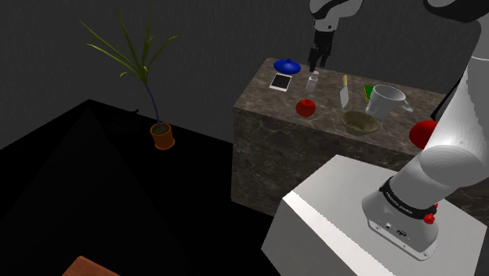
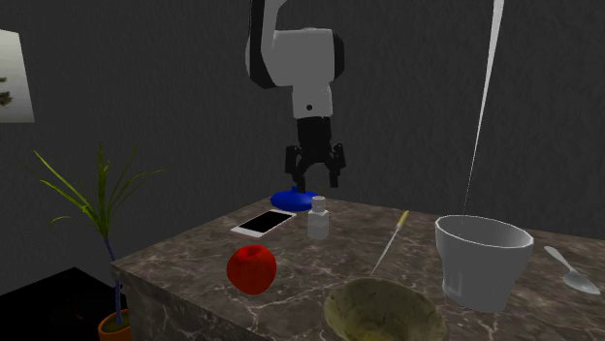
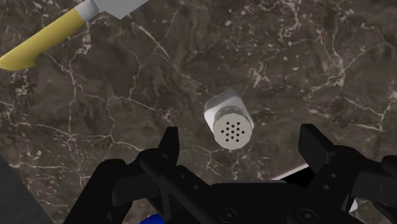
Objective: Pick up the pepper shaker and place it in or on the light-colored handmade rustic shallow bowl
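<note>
Second exterior view, front to back: shallow bowl (image 2: 381, 310) at bottom centre, pale olive. Red apple (image 2: 252, 268) is left of it, white mug (image 2: 482, 260) right of it, spoon (image 2: 574, 278) at the right edge. Knife (image 2: 391, 242) runs back from the bowl, between apple and mug.

Frame centre: pepper shaker (image 2: 318, 219), upright on the desk (image 2: 184, 254), just beside a white phone (image 2: 263, 224). Blue domed object (image 2: 293, 200) sits behind both. Pincer (image 2: 315, 180) hangs above the shaker, clear of it, spread.

Wrist view gives the detail: shaker (image 3: 229, 119) from above, perforated cap facing the camera, in the gap of the spread pincer (image 3: 242, 141), neither finger touching. The knife's yellow handle (image 3: 44, 39) shows plainly here on the marbled desk (image 3: 127, 95).

Shoulder view adds layout:
- stand (image 1: 329, 212) lower right
- bowl (image 1: 360, 121) on the near desk edge
- shaker (image 1: 313, 81) well apart from it, toward the far edge under the pincer (image 1: 318, 63)
- green object (image 1: 368, 91) beside the mug (image 1: 385, 100)
- red round object (image 1: 423, 133) at the desk's right end
- potted plant (image 1: 162, 135) on the floor, left of centre
</note>
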